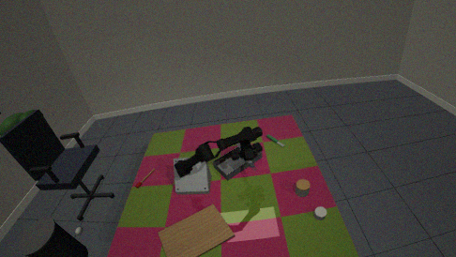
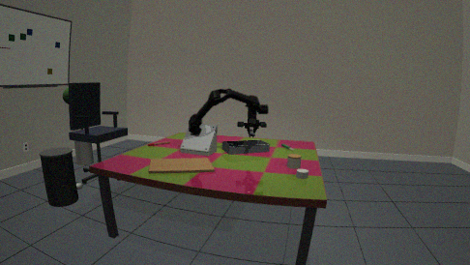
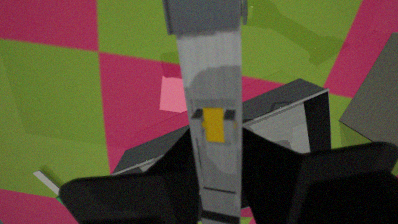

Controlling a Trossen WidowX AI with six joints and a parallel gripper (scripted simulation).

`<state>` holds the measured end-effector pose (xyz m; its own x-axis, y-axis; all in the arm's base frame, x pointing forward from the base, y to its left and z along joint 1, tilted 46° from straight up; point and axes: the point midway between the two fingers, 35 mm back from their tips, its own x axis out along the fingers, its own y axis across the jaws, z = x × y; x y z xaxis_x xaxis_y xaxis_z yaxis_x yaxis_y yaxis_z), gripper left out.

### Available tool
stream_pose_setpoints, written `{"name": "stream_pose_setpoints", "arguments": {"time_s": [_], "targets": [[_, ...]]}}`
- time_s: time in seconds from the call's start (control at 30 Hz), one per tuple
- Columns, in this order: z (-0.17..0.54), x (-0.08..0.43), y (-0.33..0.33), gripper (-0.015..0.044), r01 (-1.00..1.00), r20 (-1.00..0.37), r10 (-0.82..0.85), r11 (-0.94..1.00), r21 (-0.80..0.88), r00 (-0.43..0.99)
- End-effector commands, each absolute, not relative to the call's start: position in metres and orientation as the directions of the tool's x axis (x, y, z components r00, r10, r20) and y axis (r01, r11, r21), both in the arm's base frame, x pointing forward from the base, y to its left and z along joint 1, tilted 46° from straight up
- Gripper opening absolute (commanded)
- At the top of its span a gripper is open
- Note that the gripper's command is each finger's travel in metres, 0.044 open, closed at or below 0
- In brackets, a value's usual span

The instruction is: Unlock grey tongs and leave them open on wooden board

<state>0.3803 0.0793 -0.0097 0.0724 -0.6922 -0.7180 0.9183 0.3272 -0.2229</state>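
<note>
The grey tongs (image 3: 215,170) (image 2: 251,133) are held in my gripper (image 3: 211,128) (image 2: 251,129), which is shut on them. In the wrist view they run from the top edge to the bottom edge, with a yellow part between two dark tabs. Their tilt and whether the lock is engaged cannot be told. My gripper is above the grey roasting tin (image 1: 229,175) (image 2: 233,149) (image 3: 315,120), with the tongs clear of its rim. The wooden board (image 1: 196,232) (image 2: 181,165) lies flat near the table's front left, with nothing on it.
The arm's pale base block (image 1: 192,183) (image 2: 199,145) stands left of the tin. A round container with a tan top (image 1: 302,188) (image 2: 294,161) and a small white cylinder (image 1: 320,213) (image 2: 302,173) stand at the right. A green and white pen (image 1: 275,141) lies behind them; a red-handled tool (image 1: 144,178) lies left.
</note>
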Motion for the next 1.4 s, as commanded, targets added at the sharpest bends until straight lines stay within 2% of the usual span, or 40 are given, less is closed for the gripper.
{"name": "stream_pose_setpoints", "arguments": {"time_s": [0.0, 0.5, 0.93, 1.37], "targets": [[0.021, 0.384, 0.062, -0.015, 0.933, -0.719, -0.69, 0.306, -0.19, 0.08], [0.111, 0.379, -0.005, -0.015, 0.978, -0.711, -0.698, 0.197, -0.074, 0.087], [0.181, 0.349, -0.06, -0.015, 0.995, -0.695, -0.715, 0.099, 0.01, 0.078], [0.197, 0.335, -0.086, -0.015, 0.998, -0.715, -0.696, 0.054, 0.032, 0.061]]}}
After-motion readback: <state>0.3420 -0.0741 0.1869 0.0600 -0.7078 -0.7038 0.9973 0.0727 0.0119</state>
